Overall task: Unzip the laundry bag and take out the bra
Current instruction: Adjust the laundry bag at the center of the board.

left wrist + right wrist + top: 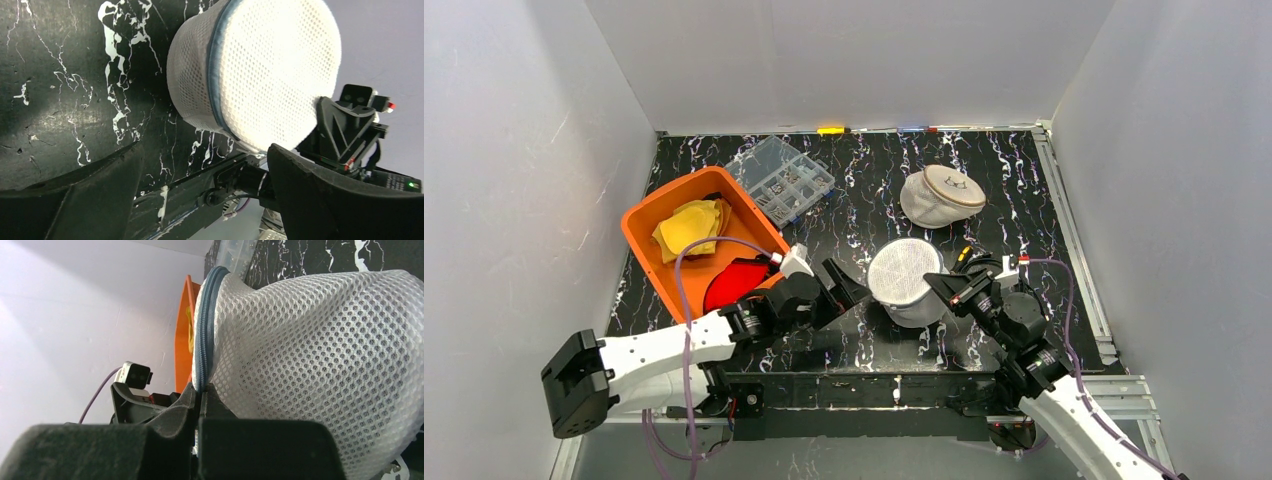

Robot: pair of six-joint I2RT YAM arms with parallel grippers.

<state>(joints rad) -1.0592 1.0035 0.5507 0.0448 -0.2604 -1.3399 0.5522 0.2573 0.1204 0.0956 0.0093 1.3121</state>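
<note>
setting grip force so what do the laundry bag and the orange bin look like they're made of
Laundry bag: soft white mesh fabric, matte; the honeycomb holes and slack, bending wall show it. Zipper band round its rim: blue-grey woven tape, probably. Orange bin: likely rigid plastic, smooth with a slight sheen, thin straight walls.

We saw a white honeycomb-mesh laundry bag (906, 280) edged by a grey-blue zipper (202, 347), on a black surface (874, 200) veined white; at left, an orange bin (664, 192) held yellow cloth (689, 225).
</note>
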